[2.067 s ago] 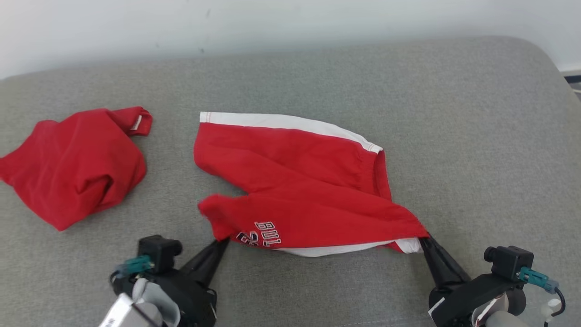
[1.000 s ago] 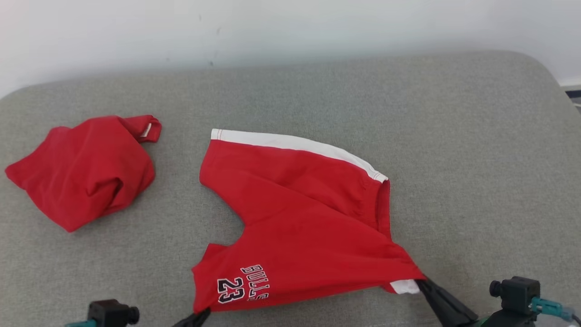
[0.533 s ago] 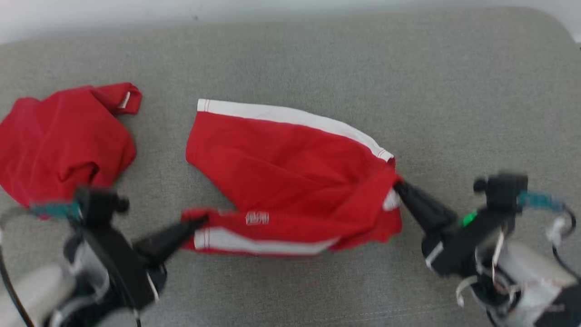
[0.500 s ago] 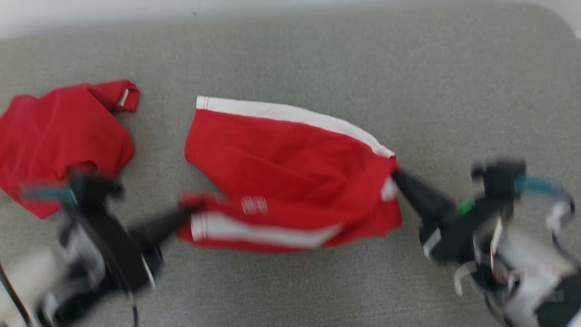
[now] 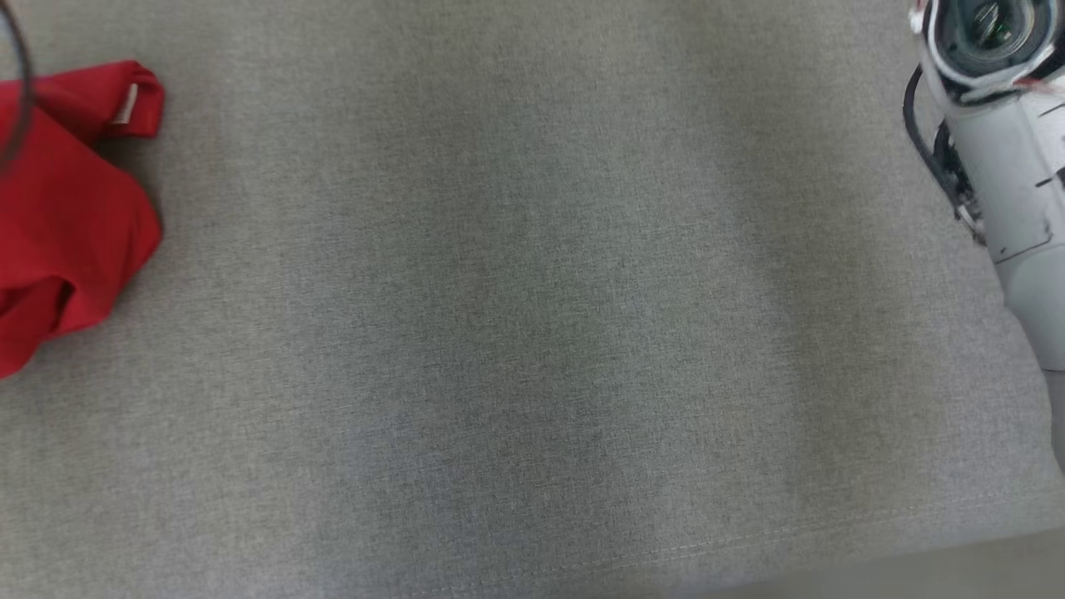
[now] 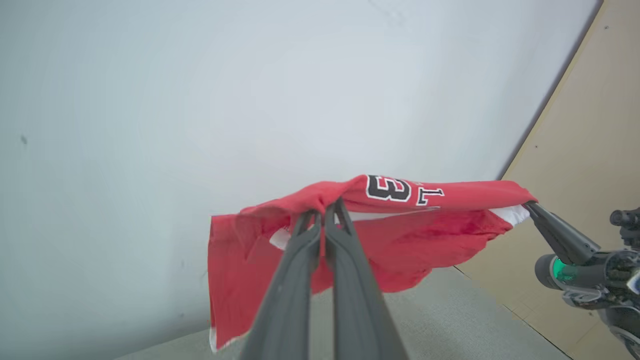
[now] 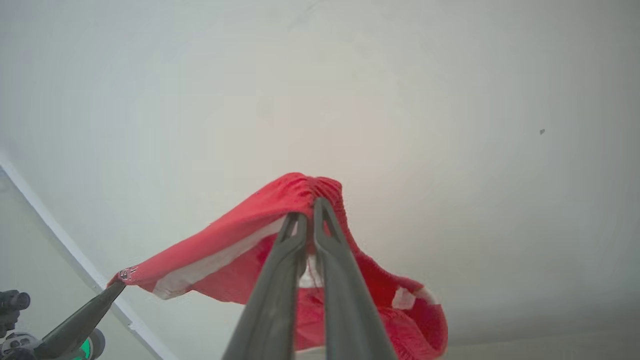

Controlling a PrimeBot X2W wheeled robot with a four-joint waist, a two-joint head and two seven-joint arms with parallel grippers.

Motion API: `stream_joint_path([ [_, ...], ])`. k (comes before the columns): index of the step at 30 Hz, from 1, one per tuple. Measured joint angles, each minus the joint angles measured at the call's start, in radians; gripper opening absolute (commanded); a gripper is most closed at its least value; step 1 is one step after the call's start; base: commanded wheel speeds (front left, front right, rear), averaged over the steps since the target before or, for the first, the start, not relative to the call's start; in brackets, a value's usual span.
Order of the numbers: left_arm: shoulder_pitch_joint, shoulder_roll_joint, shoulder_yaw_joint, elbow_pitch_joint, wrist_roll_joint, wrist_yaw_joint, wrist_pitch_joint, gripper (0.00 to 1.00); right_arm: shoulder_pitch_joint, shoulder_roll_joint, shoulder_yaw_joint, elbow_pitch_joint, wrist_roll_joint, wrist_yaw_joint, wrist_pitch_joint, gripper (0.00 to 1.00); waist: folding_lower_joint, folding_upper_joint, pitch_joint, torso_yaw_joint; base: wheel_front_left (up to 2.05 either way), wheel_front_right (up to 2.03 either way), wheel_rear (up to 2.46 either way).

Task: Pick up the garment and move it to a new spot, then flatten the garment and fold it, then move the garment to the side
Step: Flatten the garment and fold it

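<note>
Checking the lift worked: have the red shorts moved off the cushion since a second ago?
Yes, upward. The shorts lay on the cushion right of the crumpled red garment; now they hang aloft, stretched between left gripper and right gripper.

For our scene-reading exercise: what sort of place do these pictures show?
Probably a plain indoor room for folding laundry: a grey upholstered surface, a bare white wall, a red garment held aloft.
</note>
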Motion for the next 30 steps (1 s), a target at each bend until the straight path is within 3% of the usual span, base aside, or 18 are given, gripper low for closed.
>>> stream_joint_path([
  [3, 0.080, -0.019, -0.039, -0.004, -0.021, 0.000, -0.026, 0.00, 0.070, -0.016, 0.073, 0.017, -0.017, 0.000, -0.018, 0.00, 0.0001, 0.0000, -0.001, -0.003, 0.00, 0.00, 0.00],
  [9, 0.480, -0.015, -0.148, -0.115, -0.096, 0.001, -0.078, 0.00, 0.384, -0.081, 0.228, 0.029, -0.042, 0.000, -0.018, 0.00, -0.0002, 0.0000, -0.042, 0.009, 0.00, 0.00, 0.00],
  [18, 0.823, -0.048, -0.205, -0.202, -0.134, 0.001, -0.242, 0.00, 0.681, -0.146, 0.257, 0.015, 0.003, 0.000, -0.143, 0.00, -0.0007, -0.0003, -0.137, 0.030, 0.00, 0.00, 0.00],
  [30, 1.039, -0.045, -0.280, -0.288, -0.086, 0.000, -0.363, 0.00, 0.937, -0.245, 0.284, -0.073, 0.002, 0.001, -0.188, 0.00, -0.0007, -0.0004, -0.253, 0.048, 0.00, 0.00, 0.00],
])
